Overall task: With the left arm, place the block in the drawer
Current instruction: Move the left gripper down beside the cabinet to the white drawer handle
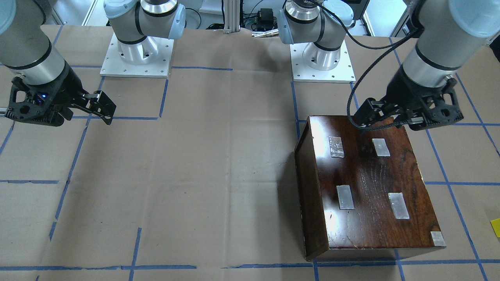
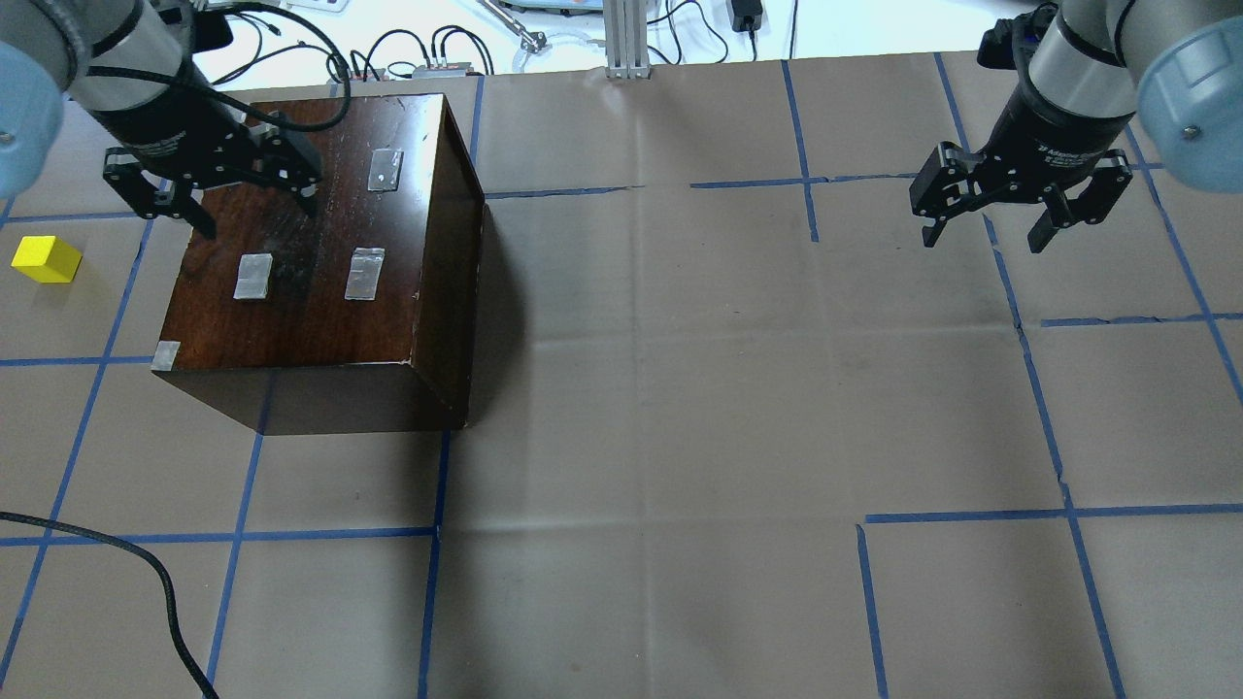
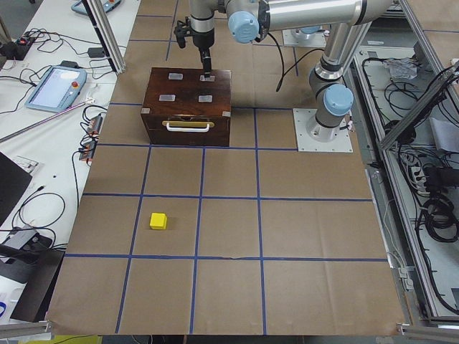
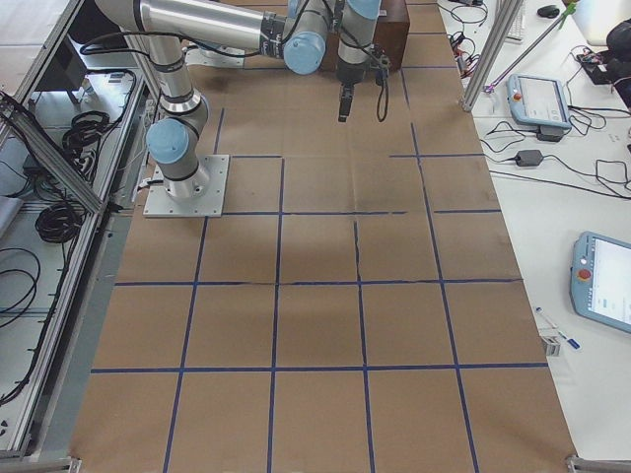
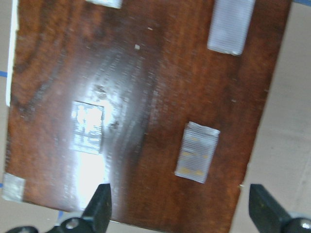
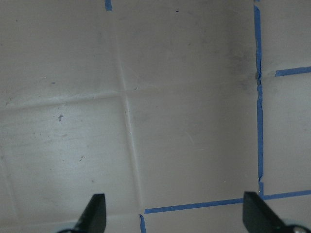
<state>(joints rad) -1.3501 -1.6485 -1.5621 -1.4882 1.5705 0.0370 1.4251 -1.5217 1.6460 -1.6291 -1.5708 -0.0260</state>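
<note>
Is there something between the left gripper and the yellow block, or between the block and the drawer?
Nothing visible does. The left gripper hangs open above the cabinet top; the block lies on bare paper beside the cabinet, in front of the drawer. The drawer looks shut, though, so it probably must open first.

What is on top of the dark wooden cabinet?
Six silvery tape patches lie on the cabinet top, two at corners; the open left gripper hangs above. The drawer is shut, so its inside is hidden.

Bright, even overhead light — soft shadows.
Glare whitens the cabinet point(image 5: 141, 97) top, lower left of the soft-focus left wrist view.
</note>
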